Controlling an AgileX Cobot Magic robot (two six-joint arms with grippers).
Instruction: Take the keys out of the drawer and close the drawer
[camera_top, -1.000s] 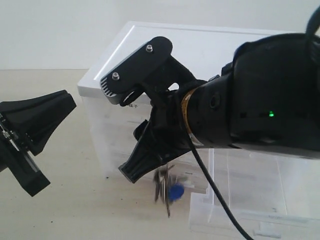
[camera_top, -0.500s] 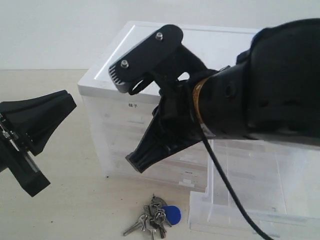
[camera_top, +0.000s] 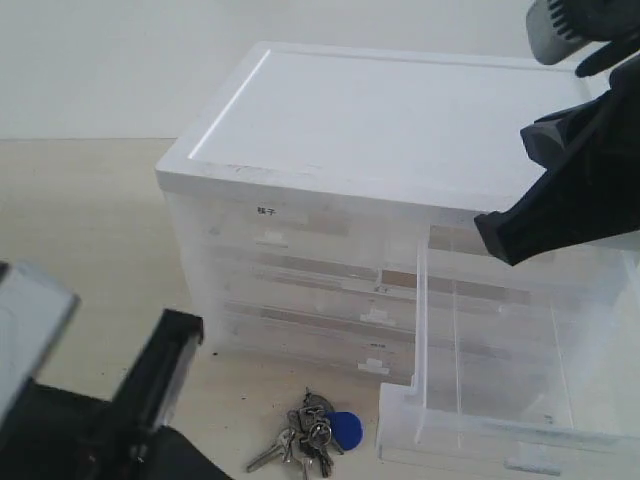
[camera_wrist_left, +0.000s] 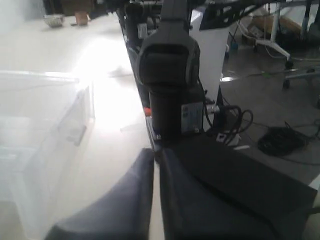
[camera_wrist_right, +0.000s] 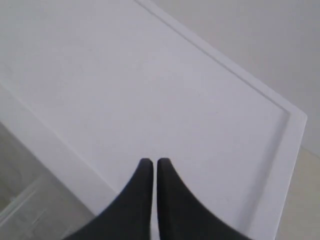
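Observation:
The keys (camera_top: 305, 438), silver with a round blue fob (camera_top: 346, 430), lie on the table in front of the cabinet, just left of the open drawer (camera_top: 420, 330). This translucent drawer is pulled far out and its white tab handle (camera_top: 530, 463) faces the front edge. My right gripper (camera_top: 497, 238) (camera_wrist_right: 152, 161) is shut and empty, hanging over the cabinet's white top (camera_wrist_right: 150, 75). My left gripper (camera_wrist_left: 155, 150) is shut with nothing in it. The left arm (camera_top: 150, 390) fills the lower left, left of the keys.
The white drawer cabinet (camera_top: 380, 110) holds several closed translucent drawers, one labelled with small black characters (camera_top: 265, 211). A translucent plastic wall (camera_wrist_left: 50, 130) shows blurred in the left wrist view, with a dark robot stand (camera_wrist_left: 170, 75) and cables beyond.
The keys dropped from under my right gripper onto the table and now lie still. My right arm has lifted away up and right over the cabinet. My left arm swung low, close to the camera.

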